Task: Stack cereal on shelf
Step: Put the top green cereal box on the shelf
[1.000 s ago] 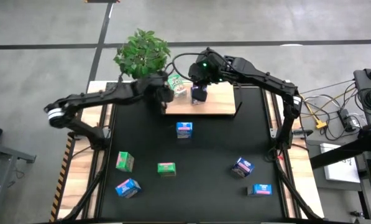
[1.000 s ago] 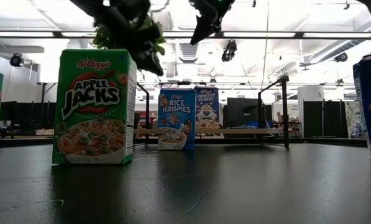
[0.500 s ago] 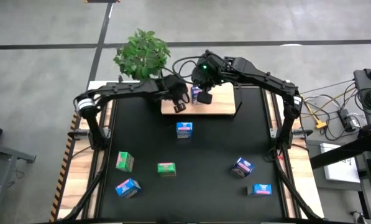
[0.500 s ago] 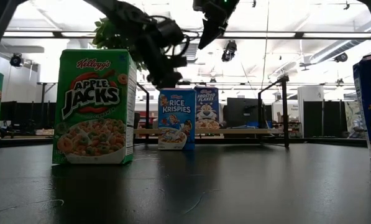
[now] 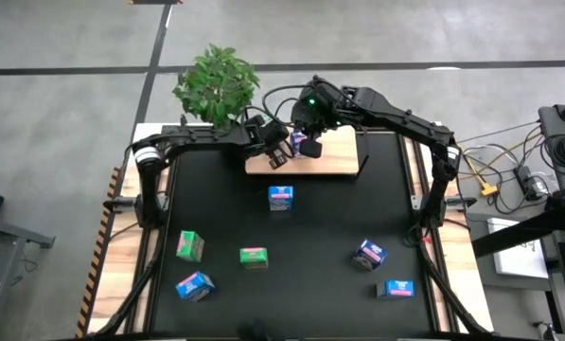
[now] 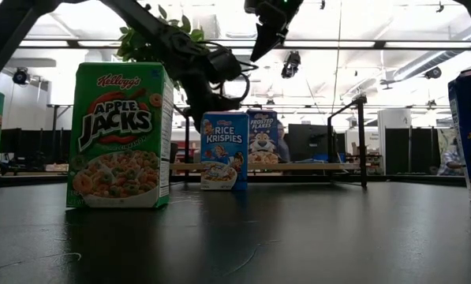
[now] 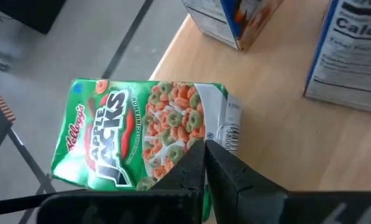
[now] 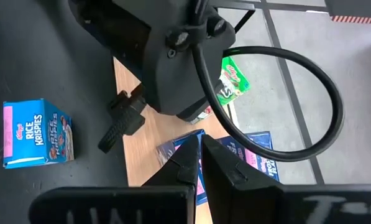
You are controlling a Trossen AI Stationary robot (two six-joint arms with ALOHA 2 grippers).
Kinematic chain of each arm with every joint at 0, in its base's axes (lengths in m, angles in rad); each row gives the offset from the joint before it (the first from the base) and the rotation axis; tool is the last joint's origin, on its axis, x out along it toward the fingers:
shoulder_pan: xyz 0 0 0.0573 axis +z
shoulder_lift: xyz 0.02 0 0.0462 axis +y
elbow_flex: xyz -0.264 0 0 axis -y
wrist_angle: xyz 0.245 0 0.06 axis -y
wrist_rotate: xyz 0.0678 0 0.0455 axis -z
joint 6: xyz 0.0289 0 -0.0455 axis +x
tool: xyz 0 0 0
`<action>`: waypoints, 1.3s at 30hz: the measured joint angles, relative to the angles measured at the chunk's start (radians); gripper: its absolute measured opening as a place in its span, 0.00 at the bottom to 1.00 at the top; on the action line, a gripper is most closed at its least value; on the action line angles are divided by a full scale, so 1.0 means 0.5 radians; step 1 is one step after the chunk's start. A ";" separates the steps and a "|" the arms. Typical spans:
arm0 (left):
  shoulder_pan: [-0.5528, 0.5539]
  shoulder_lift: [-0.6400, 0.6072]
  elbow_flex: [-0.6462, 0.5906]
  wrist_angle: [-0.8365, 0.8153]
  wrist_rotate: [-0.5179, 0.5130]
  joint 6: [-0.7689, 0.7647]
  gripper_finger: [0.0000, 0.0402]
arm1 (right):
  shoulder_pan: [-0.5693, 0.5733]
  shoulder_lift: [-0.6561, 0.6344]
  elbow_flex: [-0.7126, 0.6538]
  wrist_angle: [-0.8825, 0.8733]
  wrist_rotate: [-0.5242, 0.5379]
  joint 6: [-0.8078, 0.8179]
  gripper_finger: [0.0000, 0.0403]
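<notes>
The light-wood shelf (image 5: 334, 156) lies at the far middle of the black mat. A green Apple Jacks carton (image 7: 141, 134) lies flat on its far left corner, one end over the board's edge; it also shows in the right wrist view (image 8: 232, 81). Blue cartons (image 7: 353, 56) (image 7: 235, 18) stand on the board beside it. My left gripper (image 7: 204, 155) is shut, low over the board's left end (image 5: 275, 156). My right gripper (image 8: 199, 152) is shut and empty, high above the board (image 6: 256, 54). Several more cartons lie loose on the mat. My left gripper comes down on a slant from the table's left, and its shut fingertips (image 7: 216, 158) stand in front of the green carton's white end flap (image 7: 225, 121). I cannot tell whether they touch it. The carton stays flat on the board.
Loose on the mat are blue cartons (image 5: 280, 197) (image 5: 195, 286) (image 5: 369, 254) (image 5: 398, 289) and green ones (image 5: 189, 246) (image 5: 254, 256). A potted plant (image 5: 218, 80) stands past the far left corner. The two arms are close together over the board.
My left arm has stretched out and its gripper has gone toward the table's right edge and down, from beside the board's left end to over it. The green carton, in plain sight in the high view a second ago, is now covered there by the arm.
</notes>
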 joint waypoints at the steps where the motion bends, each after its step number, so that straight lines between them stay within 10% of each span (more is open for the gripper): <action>1: -0.005 -0.001 -0.005 -0.004 0.010 0.001 0.00 | 0.000 0.000 0.000 0.000 0.000 0.004 0.02; 13: -0.084 -0.034 -0.021 -0.323 0.689 -0.084 0.00 | 0.000 0.000 0.000 -0.001 -0.003 0.026 0.02; 39: -0.017 -0.240 -0.117 0.010 0.284 0.255 0.00 | -0.001 0.000 0.001 -0.012 0.002 0.014 0.02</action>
